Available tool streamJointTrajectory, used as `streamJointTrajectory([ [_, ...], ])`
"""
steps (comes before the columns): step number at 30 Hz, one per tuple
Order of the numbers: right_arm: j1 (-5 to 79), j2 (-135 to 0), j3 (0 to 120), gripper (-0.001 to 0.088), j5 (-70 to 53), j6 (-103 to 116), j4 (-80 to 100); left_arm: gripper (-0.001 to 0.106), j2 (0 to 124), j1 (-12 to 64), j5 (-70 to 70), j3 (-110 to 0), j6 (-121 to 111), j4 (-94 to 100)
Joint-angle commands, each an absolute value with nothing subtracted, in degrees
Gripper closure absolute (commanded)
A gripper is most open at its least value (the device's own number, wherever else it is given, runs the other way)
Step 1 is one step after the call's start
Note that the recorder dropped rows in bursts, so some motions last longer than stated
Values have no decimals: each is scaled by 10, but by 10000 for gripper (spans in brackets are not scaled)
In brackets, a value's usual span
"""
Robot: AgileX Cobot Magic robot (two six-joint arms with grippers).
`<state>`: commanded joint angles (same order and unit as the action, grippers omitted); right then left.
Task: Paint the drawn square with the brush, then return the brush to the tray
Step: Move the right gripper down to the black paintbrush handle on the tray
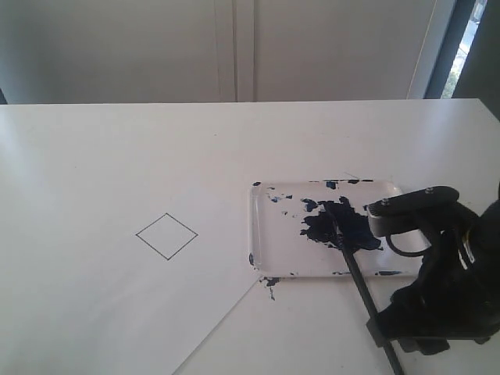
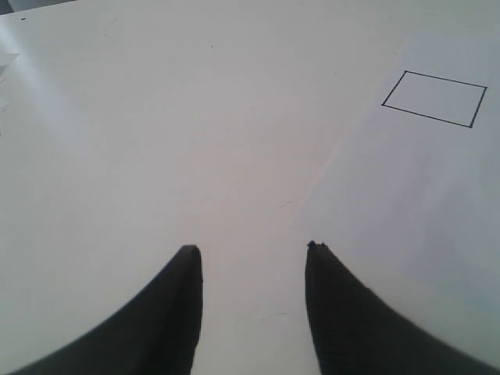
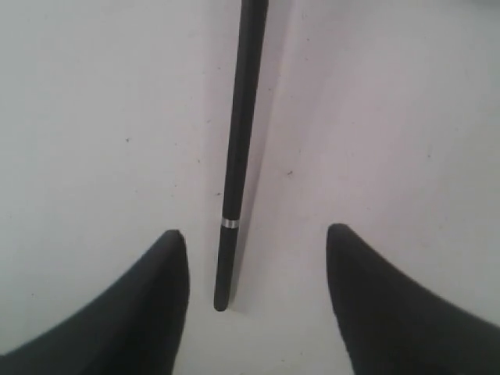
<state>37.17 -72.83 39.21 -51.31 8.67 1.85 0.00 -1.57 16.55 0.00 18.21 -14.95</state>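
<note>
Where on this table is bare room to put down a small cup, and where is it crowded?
Free: the far strip of the table behind the tray, and all its left half around the drawn square. Crowded: the near right corner, where the brush pokes out of the tray beneath the open right gripper.

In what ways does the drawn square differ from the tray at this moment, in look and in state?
The drawn square is only a thin black outline, quite flat; the tray is clear plastic with a raised rim. The drawn square is white inside, with no paint; the tray carries dark blue blotches. Nothing lies on the drawn square, while the brush rests with its tip in the tray. Both are four-sided.
</note>
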Motion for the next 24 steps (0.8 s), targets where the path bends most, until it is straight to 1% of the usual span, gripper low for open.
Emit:
streamJointTrajectory([
  [9, 372, -773, 360, 339, -473, 63, -16, 574, 0, -16, 166, 0, 182, -150],
  [15, 372, -790, 344, 374, -443, 62, -16, 574, 0, -16, 166, 0, 182, -150],
  [24, 372, -817, 331, 374, -403, 62, -16, 574, 0, -16, 166, 0, 182, -150],
])
